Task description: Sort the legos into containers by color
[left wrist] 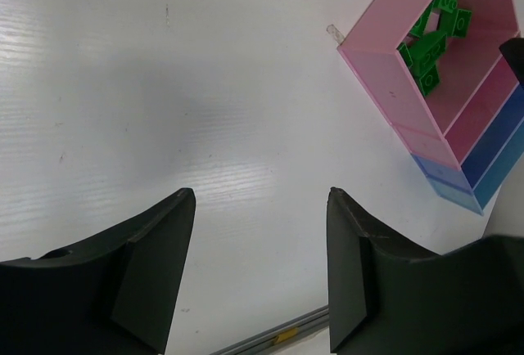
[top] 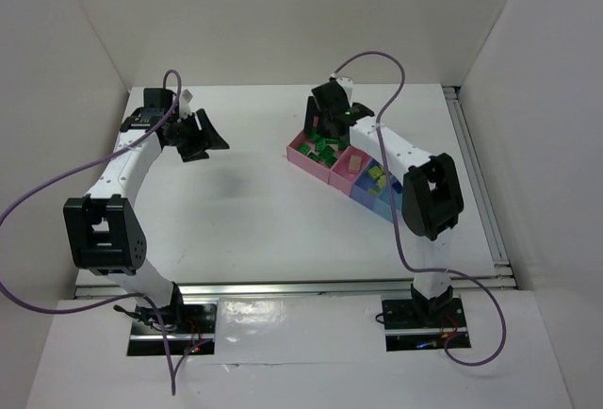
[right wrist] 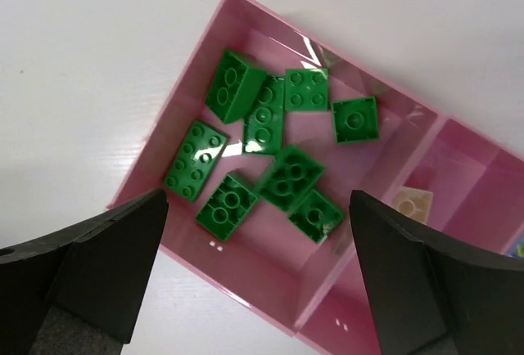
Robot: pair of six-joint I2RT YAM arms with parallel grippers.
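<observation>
The containers (top: 306,159) form one joined row on the right half of the table (top: 245,211). In the top view the row's long axis runs on a diagonal, its pink end pointing far-left and its blue end pointing near-right toward the right arm's base. The end pink box holds eight green legos (right wrist: 288,177), seen plainly from the right wrist. Most lie flat, some with studs up and others upside down, their long axes pointing every which way; one at the far-left of the heap is tipped up on its edge against its neighbour. The second pink box holds a cream lego (right wrist: 412,204), studs up. Pale yellow-green legos (top: 375,175) lie in a blue box further along (too small there to read their direction). The right gripper (right wrist: 258,208) hangs directly over the end pink box with its fingers spread wide, one to each side of the heap, holding nothing. The left gripper (left wrist: 260,199) is well apart from the row, over bare table on the left, its fingers parted to a moderate gap with only table surface between them.
</observation>
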